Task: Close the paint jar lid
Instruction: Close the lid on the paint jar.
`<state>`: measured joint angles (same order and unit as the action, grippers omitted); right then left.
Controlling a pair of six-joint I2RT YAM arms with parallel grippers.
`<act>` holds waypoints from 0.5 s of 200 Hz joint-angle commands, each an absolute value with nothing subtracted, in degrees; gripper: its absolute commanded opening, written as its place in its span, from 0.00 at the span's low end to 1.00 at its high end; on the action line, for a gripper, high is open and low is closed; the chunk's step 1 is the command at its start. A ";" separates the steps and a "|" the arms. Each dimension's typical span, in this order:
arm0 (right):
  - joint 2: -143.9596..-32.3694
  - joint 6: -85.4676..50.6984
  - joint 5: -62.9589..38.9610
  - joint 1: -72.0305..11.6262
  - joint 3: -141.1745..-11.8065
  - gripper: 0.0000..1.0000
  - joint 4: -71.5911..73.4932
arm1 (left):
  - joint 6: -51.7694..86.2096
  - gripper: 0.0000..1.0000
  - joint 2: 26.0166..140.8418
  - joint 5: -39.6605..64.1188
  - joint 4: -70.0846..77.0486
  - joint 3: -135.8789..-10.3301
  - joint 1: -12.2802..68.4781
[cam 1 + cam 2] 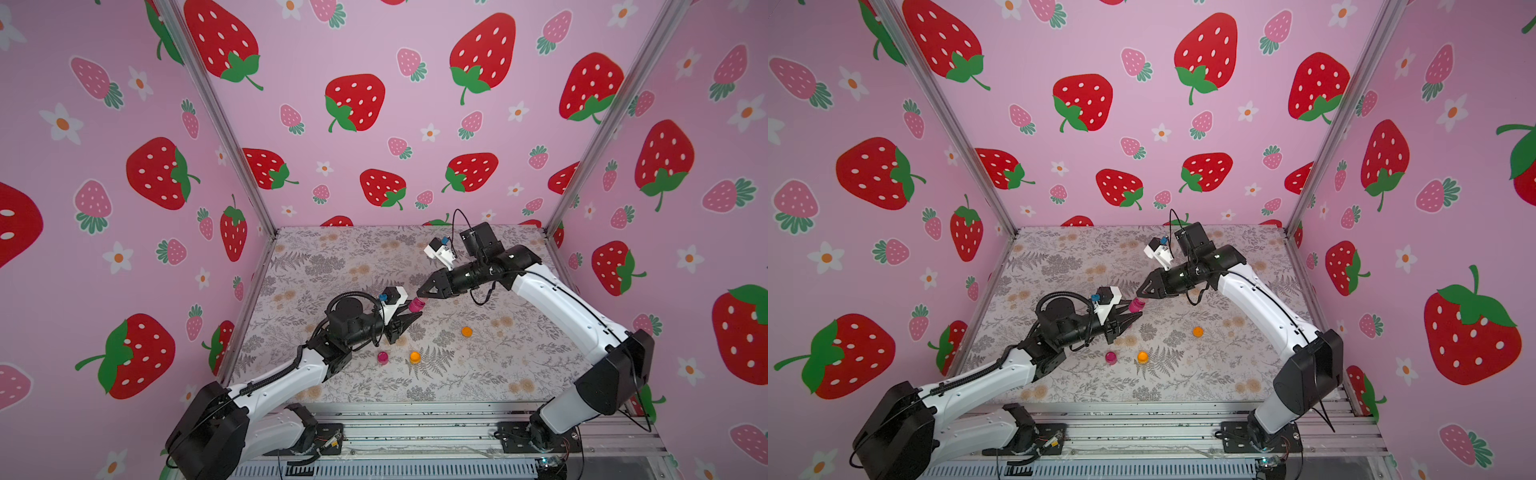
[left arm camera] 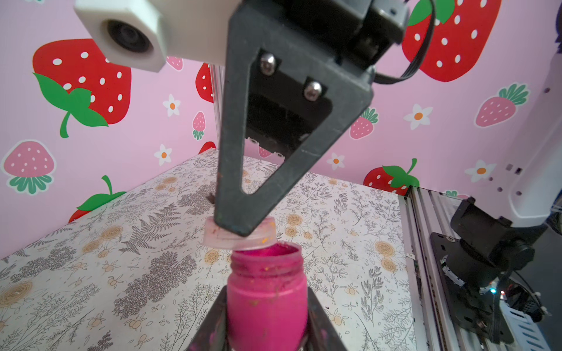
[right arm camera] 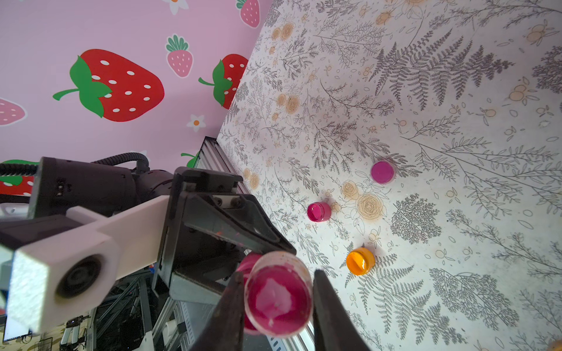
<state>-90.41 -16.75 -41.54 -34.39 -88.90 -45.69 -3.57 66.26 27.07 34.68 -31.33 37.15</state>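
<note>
My left gripper (image 2: 267, 329) is shut on the paint jar (image 2: 267, 299), a small magenta pot held upright above the table, also seen in both top views (image 1: 414, 306) (image 1: 1135, 306). My right gripper (image 3: 278, 304) is shut on the lid (image 3: 278, 296), a pale pink translucent cap with paint inside. In the left wrist view the lid (image 2: 240, 235) sits at the jar's mouth, shifted to one side and slightly tilted, so part of the open rim still shows. The right gripper (image 1: 420, 296) comes at the jar from the far right.
On the flowered table (image 1: 519, 357) are a magenta pot (image 1: 382, 357), an orange pot (image 1: 414, 357) and a flat orange lid (image 1: 466, 331). The right wrist view also shows a flat purplish lid (image 3: 382, 172). Pink strawberry walls enclose three sides; a metal rail (image 1: 415, 419) runs along the front.
</note>
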 commanded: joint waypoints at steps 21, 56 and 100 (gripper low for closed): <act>-88.44 -17.49 -45.25 -34.98 -87.12 0.25 -45.12 | -5.56 0.34 64.47 26.73 35.78 -34.10 37.36; -88.00 -17.83 -46.93 -35.00 -86.15 0.26 -44.43 | -5.66 0.34 64.11 26.80 35.33 -34.28 37.36; -87.92 -18.11 -48.60 -35.12 -85.00 0.25 -42.63 | -5.71 0.34 63.99 26.92 34.50 -34.80 37.36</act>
